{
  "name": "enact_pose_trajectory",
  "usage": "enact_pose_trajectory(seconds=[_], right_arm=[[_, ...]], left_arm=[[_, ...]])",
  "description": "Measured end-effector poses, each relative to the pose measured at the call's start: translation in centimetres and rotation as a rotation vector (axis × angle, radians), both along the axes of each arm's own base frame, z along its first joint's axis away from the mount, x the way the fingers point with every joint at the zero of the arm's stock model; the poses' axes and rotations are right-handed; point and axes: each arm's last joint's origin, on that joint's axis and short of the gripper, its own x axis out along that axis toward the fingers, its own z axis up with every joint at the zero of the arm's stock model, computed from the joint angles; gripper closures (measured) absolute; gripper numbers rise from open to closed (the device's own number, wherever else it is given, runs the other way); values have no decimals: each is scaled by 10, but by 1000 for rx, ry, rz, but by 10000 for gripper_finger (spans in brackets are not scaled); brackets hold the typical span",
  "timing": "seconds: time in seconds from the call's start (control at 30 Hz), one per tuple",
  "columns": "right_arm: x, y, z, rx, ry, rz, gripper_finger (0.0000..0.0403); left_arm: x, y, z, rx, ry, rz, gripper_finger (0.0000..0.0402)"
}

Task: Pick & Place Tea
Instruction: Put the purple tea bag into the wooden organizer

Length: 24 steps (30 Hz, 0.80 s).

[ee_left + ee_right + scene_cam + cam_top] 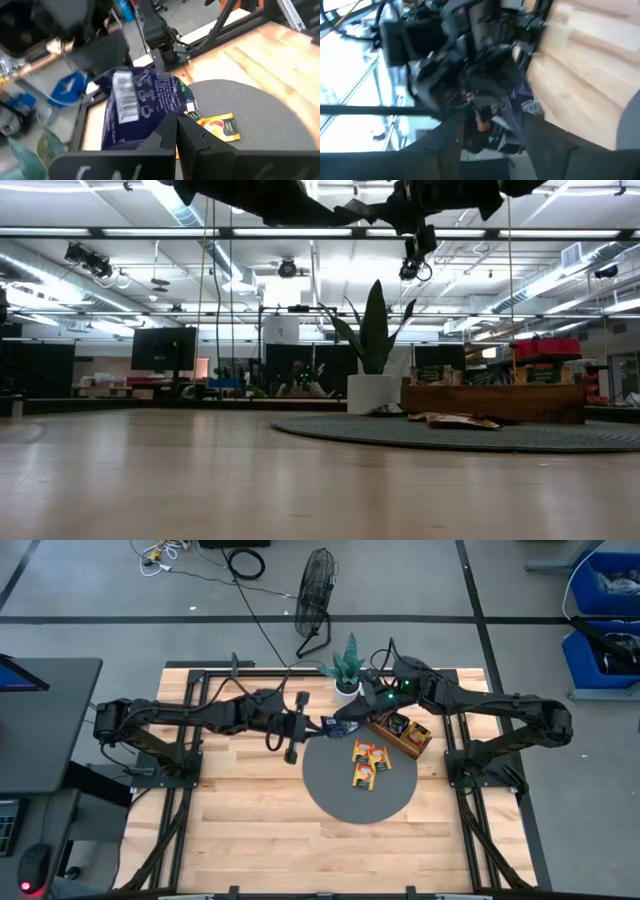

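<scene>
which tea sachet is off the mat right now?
The dark blue square tea sachet, pinched in the shut left gripper above the round grey mat. The orange-yellow sachets lie flat on the mat.

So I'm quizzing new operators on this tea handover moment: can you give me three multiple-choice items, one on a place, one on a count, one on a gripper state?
1. Where does the dark blue sachet sit?
A. flat on the mat
B. in the left gripper, above the table
C. in the wooden tray

2. How many orange-yellow sachets lie on the round grey mat?
A. none
B. three
C. five

3. How does the right gripper stand?
A. open, beside the blue sachet
B. shut on a sachet
C. resting on the mat

Key: 1 B, its fingers pinch the sachet's edge in the left wrist view; 2 B, the high view shows three; 3 A, its fingers stand apart in the right wrist view.
</scene>
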Motion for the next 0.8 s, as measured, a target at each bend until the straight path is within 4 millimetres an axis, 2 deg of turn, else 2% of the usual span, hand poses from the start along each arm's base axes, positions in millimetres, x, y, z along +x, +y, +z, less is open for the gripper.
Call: enact_pose_trajectory(seconds=[0.13, 0.27, 0.37, 0.53, 0.6, 0.67, 0.8], right_arm=[[-4, -2, 8, -1, -63, 37, 181], [-11, 0, 21, -90, -147, 41, 179], [-16, 3, 29, -224, -210, 16, 179], [-14, 14, 39, -503, -254, 0, 181], [-13, 18, 42, -621, -230, 3, 187], [-14, 22, 40, -712, -125, 7, 195], [-21, 22, 32, -731, 123, -41, 217]], left_arm=[[-1, 2, -3, -146, 31, 55, 399], [-2, 2, -5, -246, 58, 91, 399], [-2, 3, -4, -365, 41, 133, 399], [-2, 12, -1, -590, 19, 175, 399], [-3, 16, -1, -669, 28, 174, 399], [-3, 19, -1, -725, 36, 167, 399], [-4, 19, 0, -754, 41, 161, 399]])
